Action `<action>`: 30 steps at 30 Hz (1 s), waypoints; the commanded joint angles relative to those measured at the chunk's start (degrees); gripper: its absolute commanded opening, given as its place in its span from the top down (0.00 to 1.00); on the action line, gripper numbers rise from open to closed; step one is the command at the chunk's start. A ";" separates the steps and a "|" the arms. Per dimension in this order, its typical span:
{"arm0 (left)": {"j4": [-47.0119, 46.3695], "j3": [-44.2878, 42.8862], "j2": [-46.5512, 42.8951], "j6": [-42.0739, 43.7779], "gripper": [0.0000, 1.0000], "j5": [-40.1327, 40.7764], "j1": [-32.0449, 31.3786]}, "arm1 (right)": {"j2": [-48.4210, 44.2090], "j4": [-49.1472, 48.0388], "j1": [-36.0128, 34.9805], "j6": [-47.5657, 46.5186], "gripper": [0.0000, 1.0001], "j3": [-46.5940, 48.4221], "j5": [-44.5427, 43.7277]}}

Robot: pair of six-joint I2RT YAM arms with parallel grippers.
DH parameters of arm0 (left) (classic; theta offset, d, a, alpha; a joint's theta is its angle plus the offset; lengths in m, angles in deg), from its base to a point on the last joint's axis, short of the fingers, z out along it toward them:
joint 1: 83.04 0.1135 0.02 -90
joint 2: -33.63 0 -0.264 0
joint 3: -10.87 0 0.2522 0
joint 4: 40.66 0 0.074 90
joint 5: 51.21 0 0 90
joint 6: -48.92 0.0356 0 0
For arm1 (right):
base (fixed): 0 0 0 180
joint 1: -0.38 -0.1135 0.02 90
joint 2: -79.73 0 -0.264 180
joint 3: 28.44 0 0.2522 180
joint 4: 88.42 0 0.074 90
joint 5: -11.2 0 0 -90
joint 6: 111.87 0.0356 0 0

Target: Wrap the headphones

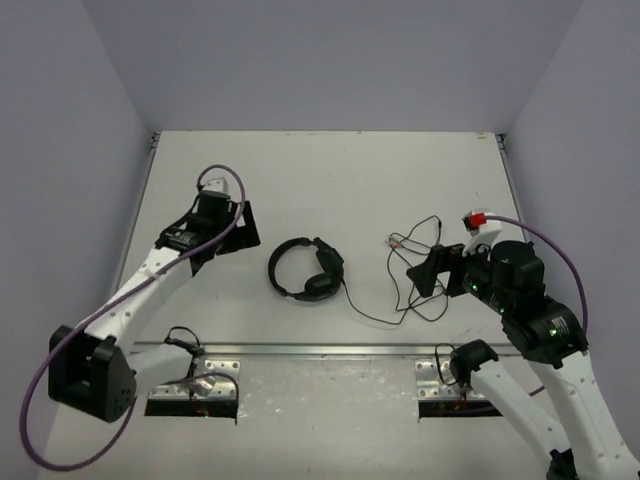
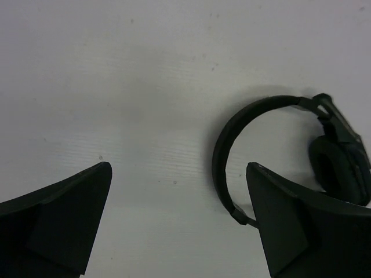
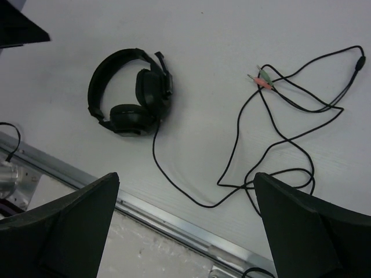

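On the white bench (image 1: 330, 180), near its middle, the headphones (image 1: 305, 270) lie flat, with both earcups close together at the right end of the band. Their thin cable (image 3: 155, 145) runs off to the right in loose loops and ends in two small plugs (image 3: 264, 81), pink and green. The left tool (image 2: 177, 171) is wide open and empty, just beside the headband. The right tool (image 3: 185, 176) is also wide open and empty, over the cable loops.

You see the headphones (image 3: 149, 92) in matt black plastic, with smooth earcup pads, possibly leatherette. Their cable (image 3: 153, 145) looks thin and rubbery. The table (image 1: 400, 180) is matt white, faintly speckled. Its edge rail (image 1: 330, 350) is bare brushed metal.
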 commanded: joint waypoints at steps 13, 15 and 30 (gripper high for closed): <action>-6.95 -9.10 36.00 -5.30 0.20 4.42 -12.51 | 2.02 -15.41 -0.24 1.80 0.01 -6.12 17.82; -7.40 -9.01 37.59 -4.60 0.26 4.77 -12.51 | 0.97 -16.38 -0.24 2.15 0.01 -7.35 18.27; -12.15 -3.83 40.77 -5.38 1.00 4.40 -12.51 | 2.80 -27.70 -0.24 1.72 0.01 -15.51 23.16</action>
